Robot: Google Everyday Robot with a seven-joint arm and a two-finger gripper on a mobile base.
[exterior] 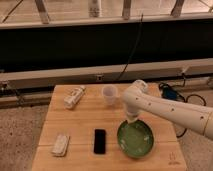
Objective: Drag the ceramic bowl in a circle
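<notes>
Wooden table [80, 125] holds our ceramic bowl [136, 141]; our closed gripper [132, 120] meets its rim at twelve o'clock, probably to drag it

Claw [132, 120] half-hidden at ceramic bowl [136, 142] rim

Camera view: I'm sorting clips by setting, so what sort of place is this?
Probably a lab or test space, not a home: a wooden table on a speckled floor, a cable hanging down a dark wall, and a robot arm whose gripper sits at the far rim of the green bowl.
</notes>
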